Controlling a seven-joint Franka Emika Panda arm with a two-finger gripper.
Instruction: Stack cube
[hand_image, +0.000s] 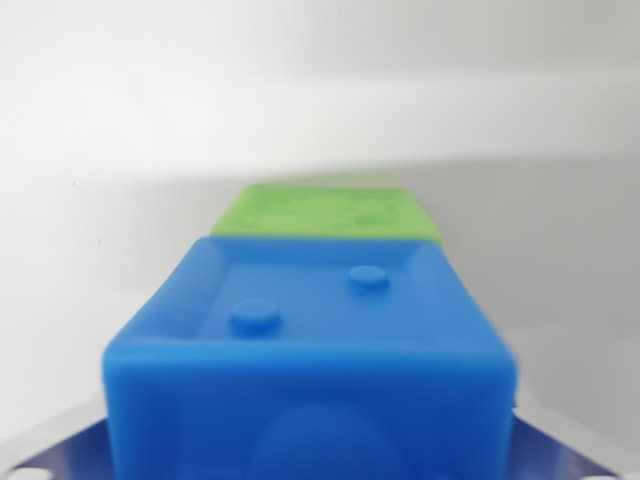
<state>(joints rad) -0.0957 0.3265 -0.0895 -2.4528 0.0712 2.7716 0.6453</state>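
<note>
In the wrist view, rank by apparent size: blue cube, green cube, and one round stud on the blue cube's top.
1. blue cube, though it sits nearest the camera, so true size against green is unsure
2. green cube
3. round stud

Cubes: two in total

Blue cube (310, 350): one, close to camera, filling lower middle of wrist view. Raised round studs on its top face: two

Green cube (330, 213): one, directly behind blue one, only top face and thin front edge showing; relief on top too blurred to count

Dark blue gripper fingers (560, 462) at bottom edge: two, one on each side of blue cube; small white spots on them: two, one at bottom left corner, one at bottom right
</note>
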